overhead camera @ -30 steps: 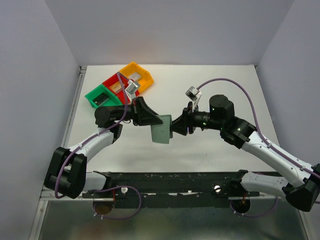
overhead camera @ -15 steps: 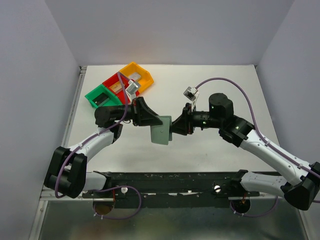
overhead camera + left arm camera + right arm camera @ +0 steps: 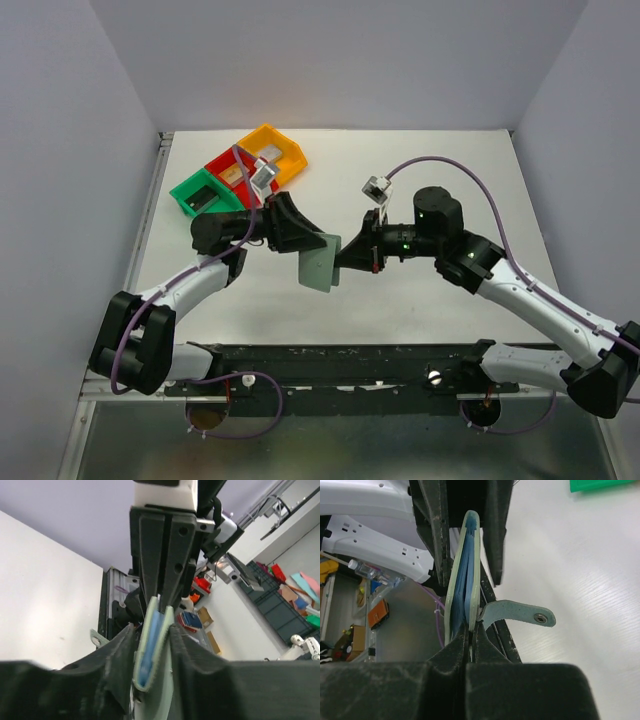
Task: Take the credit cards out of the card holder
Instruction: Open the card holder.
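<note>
The grey-green card holder [image 3: 318,266] hangs in the air over the middle of the table, between both grippers. My left gripper [image 3: 310,243] reaches it from the left, with its fingers open around it. In the left wrist view the card holder [image 3: 159,630] is seen edge-on, gaping slightly. My right gripper [image 3: 346,260] is shut [image 3: 472,630] on the rim of just one panel, the one bearing the little tab [image 3: 520,613]. The other panel [image 3: 451,595] passes outside the fingers. Blue layers show between the panels. I cannot tell whether they are credit cards or lining.
Green [image 3: 203,195], red [image 3: 226,166] and yellow [image 3: 275,150] bins with grey blocks stand at the back left, just behind the left arm. The black base rail [image 3: 350,360] runs along the near edge. Walls close the table on three sides.
My right gripper moved slightly left and closed onto the holder's rim. My left gripper's fingers eased apart a little, and the holder now gapes and tilts slightly.
</note>
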`<state>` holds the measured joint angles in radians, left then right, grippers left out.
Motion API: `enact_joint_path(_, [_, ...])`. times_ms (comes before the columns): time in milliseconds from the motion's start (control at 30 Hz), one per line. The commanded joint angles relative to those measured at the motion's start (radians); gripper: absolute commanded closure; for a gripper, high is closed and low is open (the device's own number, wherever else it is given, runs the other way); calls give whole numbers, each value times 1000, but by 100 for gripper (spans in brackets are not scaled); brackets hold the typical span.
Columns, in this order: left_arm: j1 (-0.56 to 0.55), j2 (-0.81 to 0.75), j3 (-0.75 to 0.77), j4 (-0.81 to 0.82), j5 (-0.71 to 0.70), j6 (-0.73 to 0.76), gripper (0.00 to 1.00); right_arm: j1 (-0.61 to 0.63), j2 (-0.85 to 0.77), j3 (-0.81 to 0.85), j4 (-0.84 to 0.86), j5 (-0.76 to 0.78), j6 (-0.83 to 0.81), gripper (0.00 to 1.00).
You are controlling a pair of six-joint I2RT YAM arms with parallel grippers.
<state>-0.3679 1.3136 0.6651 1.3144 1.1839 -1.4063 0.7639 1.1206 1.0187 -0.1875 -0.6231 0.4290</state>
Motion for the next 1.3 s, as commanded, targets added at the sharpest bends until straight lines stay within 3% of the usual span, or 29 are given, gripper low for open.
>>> enact_joint_path(0, [33, -25, -31, 96, -130, 110, 41, 26, -28, 40, -7, 3, -35, 100])
enact_joint_path(33, [46, -34, -44, 63, -148, 131, 32, 26, -39, 43, -21, 9, -44, 100])
enact_joint_path(67, [58, -46, -53, 4, -167, 156, 8, 26, -48, 44, -38, 14, -50, 100])
enact_joint_path(100, [69, -59, -61, -48, -185, 190, 1, 28, -59, 49, -50, 20, -59, 100])
enact_joint_path(367, [92, -247, -24, -691, -416, 559, 1, 28, -91, 118, -228, 143, -147, 100])
enact_joint_path(467, [98, -333, 4, -892, -603, 519, 1, 26, -102, 144, -280, 192, -168, 99])
enact_joint_path(500, [107, -365, -11, -908, -654, 497, 1, 26, -99, 153, -303, 213, -176, 100])
enact_joint_path(600, [115, -404, -102, -720, -675, 411, 1, 26, -91, 193, -374, 293, -179, 100])
enact_joint_path(633, [116, -387, -82, -733, -649, 415, 1, 26, -87, 207, -401, 334, -176, 100])
enact_joint_path(733, [94, -314, 69, -1042, -610, 584, 2, 26, -61, 253, -495, 436, -177, 100])
enact_joint_path(900, [0, -329, -1, -963, -639, 567, 1, 29, -30, 270, -543, 503, -158, 100])
enact_joint_path(1067, [-153, -320, 34, -1011, -691, 668, 1, 34, 5, 284, -575, 549, -131, 99])
enact_joint_path(1267, [-210, -300, 33, -977, -698, 659, 1, 40, 30, 299, -586, 566, -108, 100])
